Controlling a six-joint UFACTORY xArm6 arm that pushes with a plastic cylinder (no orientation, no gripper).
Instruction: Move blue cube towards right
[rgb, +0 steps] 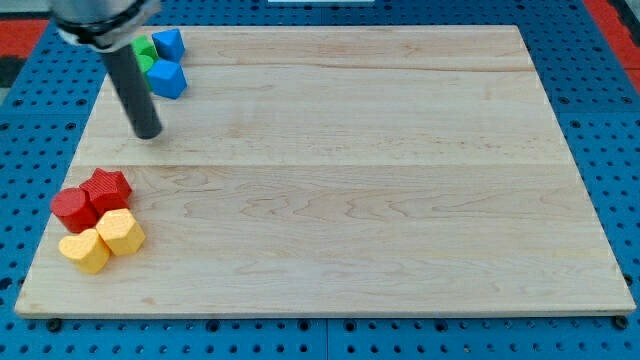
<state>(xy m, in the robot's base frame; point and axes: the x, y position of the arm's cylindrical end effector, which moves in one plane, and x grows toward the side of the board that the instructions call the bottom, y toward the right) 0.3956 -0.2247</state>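
Two blue blocks sit at the view's top left of the wooden board (340, 170). The lower blue block looks like a cube; the upper blue block is a more angular shape. Two green blocks (146, 54) lie just left of them, partly hidden by my rod. My tip (148, 132) rests on the board below and slightly left of the lower blue block, apart from it by a short gap.
A red star block (107, 189) and a red round block (72, 208) sit at the view's lower left, with two yellow blocks (120, 231) (84, 250) just below them. Blue pegboard surrounds the board.
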